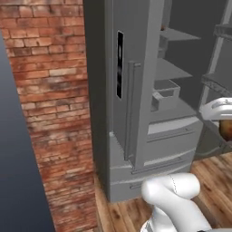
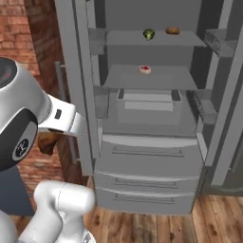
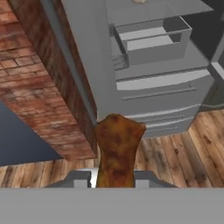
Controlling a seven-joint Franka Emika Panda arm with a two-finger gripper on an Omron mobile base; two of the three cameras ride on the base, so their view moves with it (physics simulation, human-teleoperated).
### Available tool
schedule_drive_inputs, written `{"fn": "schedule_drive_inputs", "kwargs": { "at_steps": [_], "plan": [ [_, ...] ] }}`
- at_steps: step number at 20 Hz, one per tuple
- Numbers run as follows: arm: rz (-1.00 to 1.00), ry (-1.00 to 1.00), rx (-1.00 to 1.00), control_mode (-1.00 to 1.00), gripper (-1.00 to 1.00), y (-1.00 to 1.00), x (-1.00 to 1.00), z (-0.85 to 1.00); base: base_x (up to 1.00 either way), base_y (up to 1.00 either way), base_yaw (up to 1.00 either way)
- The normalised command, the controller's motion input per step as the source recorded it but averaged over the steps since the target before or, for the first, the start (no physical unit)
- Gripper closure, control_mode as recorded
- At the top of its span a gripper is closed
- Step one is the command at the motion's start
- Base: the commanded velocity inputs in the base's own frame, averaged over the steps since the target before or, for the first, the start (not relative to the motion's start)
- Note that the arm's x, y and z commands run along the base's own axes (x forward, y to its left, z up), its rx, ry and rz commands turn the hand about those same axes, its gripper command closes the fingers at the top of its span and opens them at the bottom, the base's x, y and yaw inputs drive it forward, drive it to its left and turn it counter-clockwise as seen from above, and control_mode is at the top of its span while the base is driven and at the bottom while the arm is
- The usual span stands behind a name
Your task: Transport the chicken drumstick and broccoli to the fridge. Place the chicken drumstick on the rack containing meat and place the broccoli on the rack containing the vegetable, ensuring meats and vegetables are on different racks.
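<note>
The small reddish-brown chicken drumstick (image 3: 117,151) was held tight in the robot's white two-finger gripper (image 3: 114,180), one finger on each side of it. It was up in the air over the brown wooden floor (image 3: 175,153), in front of the tall grey fridge (image 2: 147,142) and near the red brick wall (image 1: 54,90). The fridge doors stood open. On the top grey shelf (image 2: 152,40) sat a small dark-green bumpy vegetable (image 2: 149,34) with an orange-brown oval lump (image 2: 172,31) near it. On the shelf below (image 2: 152,79) lay a small red and white piece of meat (image 2: 145,70). Under that were the grey drawers (image 2: 147,159).
</note>
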Motion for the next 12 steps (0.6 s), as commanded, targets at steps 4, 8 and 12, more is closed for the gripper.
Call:
{"fn": "schedule_drive_inputs", "kwargs": {
  "at_steps": [4, 8, 12],
  "plan": [
    [0.00, 0.00, 0.00, 1.00, 1.00, 0.00, 0.00, 0.00, 0.07, -0.70, 0.20],
    [0.00, 0.00, 0.00, 1.00, 1.00, 0.00, 0.00, 0.00, 0.22, -0.58, 0.15],
    [0.00, 0.00, 0.00, 1.00, 1.00, 0.00, 0.00, 0.00, 0.83, -0.31, 0.19]
  ]
}}
